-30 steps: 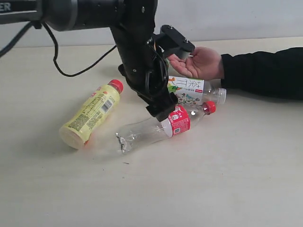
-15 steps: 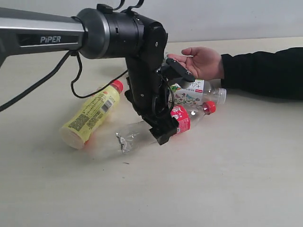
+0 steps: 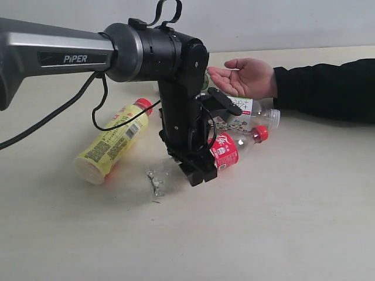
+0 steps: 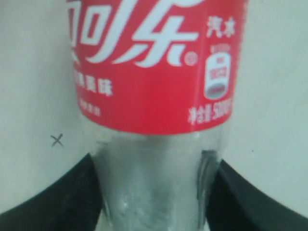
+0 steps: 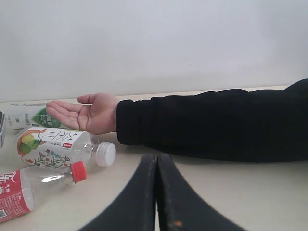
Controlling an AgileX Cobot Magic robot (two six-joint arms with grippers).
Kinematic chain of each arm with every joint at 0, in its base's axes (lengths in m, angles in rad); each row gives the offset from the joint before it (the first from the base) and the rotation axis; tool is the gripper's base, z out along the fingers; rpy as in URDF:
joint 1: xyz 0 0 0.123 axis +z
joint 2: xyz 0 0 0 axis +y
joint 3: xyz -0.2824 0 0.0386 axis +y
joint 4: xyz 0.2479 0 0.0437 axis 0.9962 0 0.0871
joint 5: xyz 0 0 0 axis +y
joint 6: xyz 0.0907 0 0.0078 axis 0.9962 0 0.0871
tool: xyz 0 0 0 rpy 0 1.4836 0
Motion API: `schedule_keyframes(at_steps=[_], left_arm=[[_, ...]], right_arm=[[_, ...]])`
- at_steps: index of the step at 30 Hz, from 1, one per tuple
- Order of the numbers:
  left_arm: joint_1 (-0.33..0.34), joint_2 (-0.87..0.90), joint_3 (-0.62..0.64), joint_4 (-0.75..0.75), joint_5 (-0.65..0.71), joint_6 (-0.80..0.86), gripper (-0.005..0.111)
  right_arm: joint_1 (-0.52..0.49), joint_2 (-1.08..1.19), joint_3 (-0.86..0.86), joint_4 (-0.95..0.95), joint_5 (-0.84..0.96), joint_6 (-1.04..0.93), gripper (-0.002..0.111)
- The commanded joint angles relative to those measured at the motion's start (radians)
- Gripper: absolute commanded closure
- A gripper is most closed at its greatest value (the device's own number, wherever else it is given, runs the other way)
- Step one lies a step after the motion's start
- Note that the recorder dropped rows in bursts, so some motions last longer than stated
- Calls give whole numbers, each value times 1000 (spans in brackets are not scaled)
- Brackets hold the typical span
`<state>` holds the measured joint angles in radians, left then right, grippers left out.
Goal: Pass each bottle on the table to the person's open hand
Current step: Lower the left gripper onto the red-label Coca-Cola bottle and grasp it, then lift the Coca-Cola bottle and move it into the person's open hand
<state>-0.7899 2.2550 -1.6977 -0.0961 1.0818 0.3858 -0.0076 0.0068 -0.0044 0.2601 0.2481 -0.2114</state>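
While the right gripper [image 5: 157, 161] sits closed, the left gripper [image 4: 154, 166] is closing around the empty red-labelled bottle [image 4: 154, 72].

Even, diffuse overhead light is provided; only soft, faint shadows are cast on the tabletop [image 3: 281, 222], chiefly beneath the yellow bottle [image 3: 111, 143]. In the left wrist view the red-labelled bottle [image 4: 154, 62] is rendered blurred at close range. In the right wrist view the wall [image 5: 154, 43] is brightly exposed and the dark fingers [image 5: 137, 202] appear slightly soft.

Red-labelled clear bottle [image 4: 154, 96], yellow bottle [image 3: 111, 143].
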Motion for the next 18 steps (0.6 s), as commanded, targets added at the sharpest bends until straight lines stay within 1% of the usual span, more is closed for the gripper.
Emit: schedule_keyframes(at_steps=[1,7,9,12,16,18], left_arm=[[-3,2,-5,-13,42,6,73],[-3,2,-5,-14,99,8,106],[-3,2,-5,-23,139,24,107],[-12,0,-5,-34,139,48,107],[-60,-52,-4,-38,139,48,107],[-88,-94,-4,-49,139,19,107]], right_arm=[[3,-7,4,1,-3,-1,108],[3,-7,4,1,-3,-1,108],[3,-7,4,1,-3,-1,108],[3,-7,4,1,-3,-1,108],[3,-7,4,1,-3,-1,108],[3,-7,4,1,-3,-1,108]])
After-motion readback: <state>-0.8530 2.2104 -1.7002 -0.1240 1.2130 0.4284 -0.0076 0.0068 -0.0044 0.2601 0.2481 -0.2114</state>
